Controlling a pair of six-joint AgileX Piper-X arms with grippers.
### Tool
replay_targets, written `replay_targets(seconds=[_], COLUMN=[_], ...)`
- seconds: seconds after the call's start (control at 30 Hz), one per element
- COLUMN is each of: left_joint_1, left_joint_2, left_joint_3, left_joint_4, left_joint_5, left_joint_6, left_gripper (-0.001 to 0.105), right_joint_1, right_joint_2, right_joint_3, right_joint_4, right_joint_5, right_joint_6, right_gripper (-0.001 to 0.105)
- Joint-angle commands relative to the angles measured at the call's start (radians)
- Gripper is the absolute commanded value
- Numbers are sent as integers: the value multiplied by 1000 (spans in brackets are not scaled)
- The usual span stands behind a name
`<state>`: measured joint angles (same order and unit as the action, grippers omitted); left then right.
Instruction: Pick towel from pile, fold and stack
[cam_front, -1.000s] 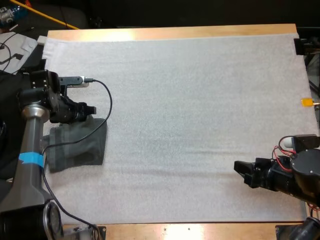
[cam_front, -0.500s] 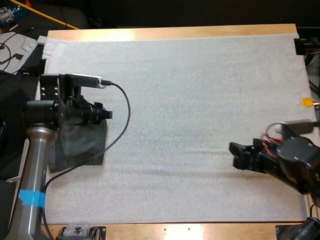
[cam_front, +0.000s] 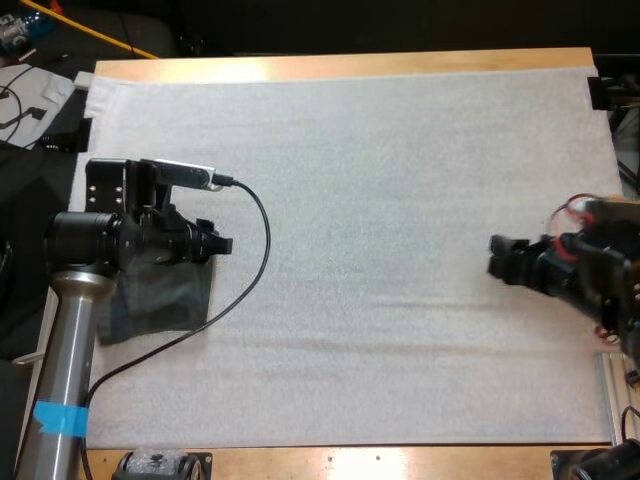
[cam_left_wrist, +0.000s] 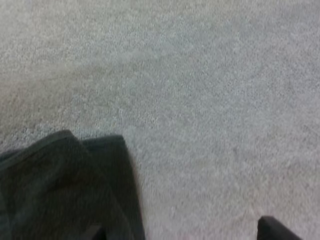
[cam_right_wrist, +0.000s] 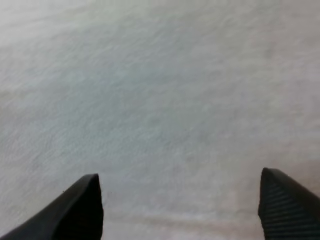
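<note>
1 dark grey-green towel (cam_front: 160, 300) lies on the white mat (cam_front: 380, 180), near the mat's left side in the high view. My left gripper (cam_front: 215, 245) hangs over the towel's right edge. Its 2 fingers (cam_left_wrist: 275, 230) stand wide apart and hold nothing. 1 is above the towel and 1 is above bare mat. My right gripper (cam_front: 500, 260) is far from the towel, over bare mat. Its 2 fingers (cam_right_wrist: 82, 205) are wide apart too and hold nothing.

Towel (cam_front: 170, 305), upper and left parts out of sight under left arm (cam_front: 70, 330).
</note>
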<state>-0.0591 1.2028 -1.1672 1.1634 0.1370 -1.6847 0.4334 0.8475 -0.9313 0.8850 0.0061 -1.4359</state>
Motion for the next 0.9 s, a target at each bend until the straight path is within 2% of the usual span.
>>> replay_targets(seconds=[0.0,0.2,0.4,0.5,0.67,0.87], left_joint_1=[1,-1,1,-3,-5,-5], left_joint_2=[-34,-85,-150,-152,-226,-412], left_joint_3=[-1,-3,-2,-4,6,107], left_joint_4=[26,41,61,59,64,68], left_joint_5=[-14,-17,-17,-15,-35,-52], left_joint_6=[10,18,22,21,26,24], left_gripper=[58,58,58,57,58,58], right_joint_1=[-188,-388,-501,-489,-481,-479], right_joint_2=[-4,-27,-84,-107,-254,-406], right_joint_3=[0,-1,-2,-6,-6,-7], right_joint_4=[9,80,173,171,248,336], right_joint_5=[-50,-82,-73,-58,-17,-17], right_joint_6=[-73,-165,-262,-273,-350,-363], right_gripper=[63,64,64,63,63,63])
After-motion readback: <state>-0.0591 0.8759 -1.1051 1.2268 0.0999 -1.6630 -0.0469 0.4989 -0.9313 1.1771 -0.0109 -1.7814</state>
